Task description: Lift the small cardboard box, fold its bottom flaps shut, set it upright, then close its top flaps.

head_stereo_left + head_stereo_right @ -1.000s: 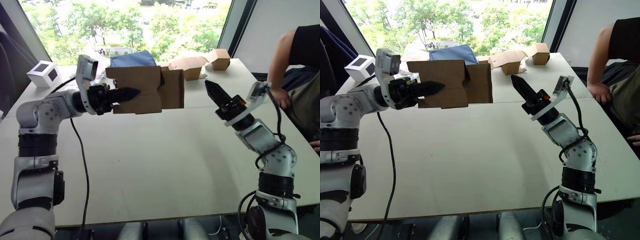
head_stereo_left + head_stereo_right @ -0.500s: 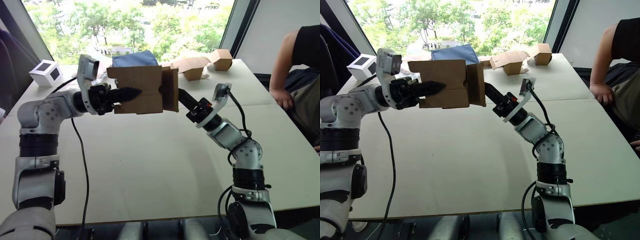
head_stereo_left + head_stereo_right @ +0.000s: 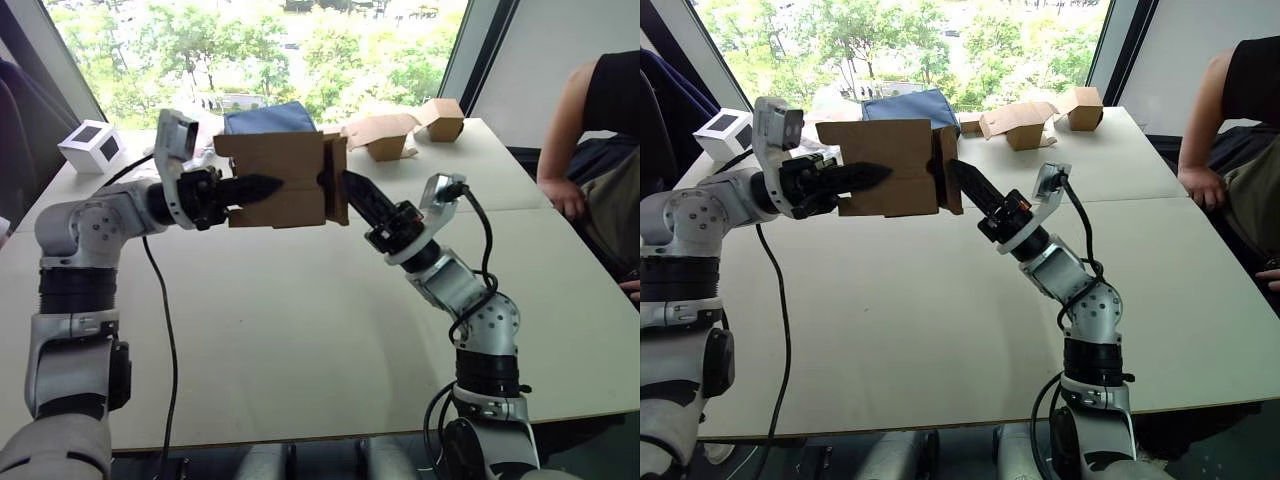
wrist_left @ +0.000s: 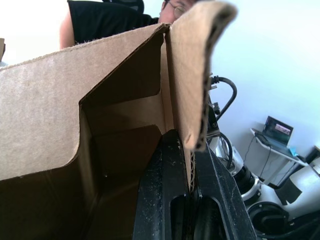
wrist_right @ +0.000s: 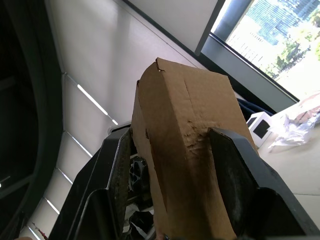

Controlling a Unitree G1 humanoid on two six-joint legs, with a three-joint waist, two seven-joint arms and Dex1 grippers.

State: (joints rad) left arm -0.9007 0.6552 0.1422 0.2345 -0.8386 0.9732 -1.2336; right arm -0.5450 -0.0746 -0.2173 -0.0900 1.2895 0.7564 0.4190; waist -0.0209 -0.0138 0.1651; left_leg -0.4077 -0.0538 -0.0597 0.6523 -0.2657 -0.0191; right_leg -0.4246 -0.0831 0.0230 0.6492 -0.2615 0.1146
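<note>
The small cardboard box (image 3: 275, 180) hangs on its side above the table. My left gripper (image 3: 265, 186) is shut on its near wall, one finger inside and one outside, as the left wrist view shows at my left gripper (image 4: 187, 147). My right gripper (image 3: 350, 183) is at the box's right end. Its fingers stand open against an end flap (image 5: 180, 100), which spans the gap between them. That flap (image 3: 337, 180) is folded in toward the opening. I cannot tell whether this end holds the bottom flaps or the top flaps.
A white cube (image 3: 90, 146) sits at the table's far left. A navy pouch (image 3: 268, 118) lies behind the box, and other cartons (image 3: 385, 135) (image 3: 440, 118) lie at the far right. A person (image 3: 590, 110) sits at the right edge. The white table (image 3: 300, 330) spreads below.
My right arm has swung left from the table's right side to the box's right end. The end flap there has folded inward. My left gripper has held the box still.
</note>
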